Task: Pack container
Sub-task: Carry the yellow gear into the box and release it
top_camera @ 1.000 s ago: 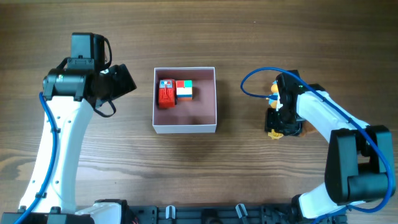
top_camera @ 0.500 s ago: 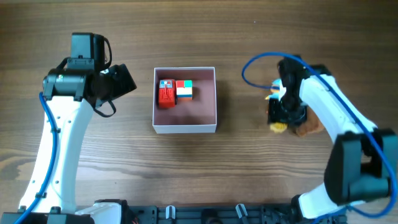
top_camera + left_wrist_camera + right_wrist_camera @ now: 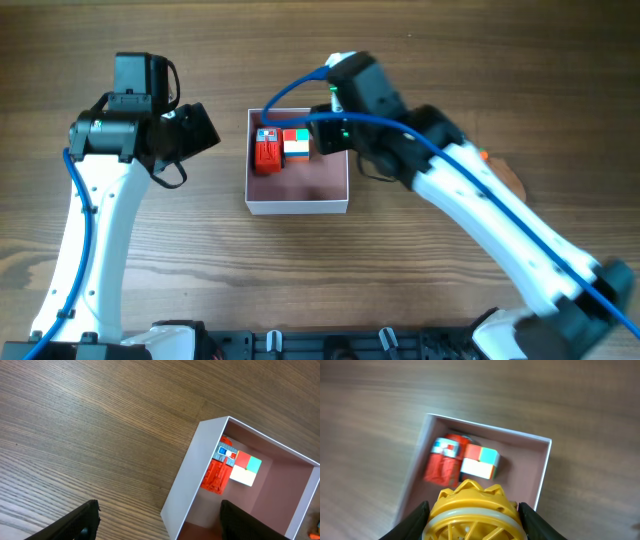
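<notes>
The container (image 3: 297,204) is a square white-walled box with a dusty-pink inside at the table's middle. It holds a red toy (image 3: 267,153) and a red, teal and white cube (image 3: 296,145) in its far left part. Both also show in the left wrist view (image 3: 217,474) and the right wrist view (image 3: 444,465). My right gripper (image 3: 475,520) is shut on a yellow crown-shaped toy (image 3: 472,510) and holds it above the box's right side. In the overhead view the arm hides the toy. My left gripper (image 3: 157,522) is open and empty, just left of the box.
A brown object (image 3: 507,176) lies on the table at the right, partly behind my right arm. The table is bare wood all round the box.
My right gripper has lifted the yellow toy from the table at the right and swung left over the box. The left arm has not moved.
</notes>
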You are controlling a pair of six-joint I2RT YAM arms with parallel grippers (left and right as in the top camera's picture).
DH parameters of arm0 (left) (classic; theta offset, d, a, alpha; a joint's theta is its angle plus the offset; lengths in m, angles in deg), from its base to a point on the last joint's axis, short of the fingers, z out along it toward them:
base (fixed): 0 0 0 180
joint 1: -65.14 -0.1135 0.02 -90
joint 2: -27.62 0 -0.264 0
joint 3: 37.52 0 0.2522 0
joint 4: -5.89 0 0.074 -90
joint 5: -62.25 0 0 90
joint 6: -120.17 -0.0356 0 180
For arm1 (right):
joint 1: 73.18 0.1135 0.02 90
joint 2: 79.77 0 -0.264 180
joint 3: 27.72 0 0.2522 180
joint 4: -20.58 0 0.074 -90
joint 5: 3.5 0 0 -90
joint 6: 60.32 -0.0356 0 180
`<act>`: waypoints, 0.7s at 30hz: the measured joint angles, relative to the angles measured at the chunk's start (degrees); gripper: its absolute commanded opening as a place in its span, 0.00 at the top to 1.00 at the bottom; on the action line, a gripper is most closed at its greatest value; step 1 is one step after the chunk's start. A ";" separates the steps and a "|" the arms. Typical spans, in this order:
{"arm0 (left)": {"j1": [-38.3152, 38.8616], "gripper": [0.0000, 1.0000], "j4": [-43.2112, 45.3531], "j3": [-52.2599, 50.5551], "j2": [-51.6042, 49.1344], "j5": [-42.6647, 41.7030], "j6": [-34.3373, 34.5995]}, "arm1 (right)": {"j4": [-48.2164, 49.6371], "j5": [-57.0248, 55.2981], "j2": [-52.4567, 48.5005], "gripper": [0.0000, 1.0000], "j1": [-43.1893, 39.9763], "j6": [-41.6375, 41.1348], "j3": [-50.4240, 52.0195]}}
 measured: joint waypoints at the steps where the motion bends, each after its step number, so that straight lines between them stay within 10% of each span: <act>1: 0.00 0.22 0.00 0.00 0.00 0.00 0.00 | 0.39 -0.55 -2.05 0.96 -0.02 -1.49 0.00; 14: 0.00 0.22 -0.04 0.00 0.00 0.00 0.00 | 4.63 -2.67 -15.13 0.95 -0.63 -7.76 0.02; 21: 0.00 0.22 -0.04 0.00 0.00 0.00 0.00 | 4.55 -2.58 -16.20 0.56 -3.61 -8.13 0.02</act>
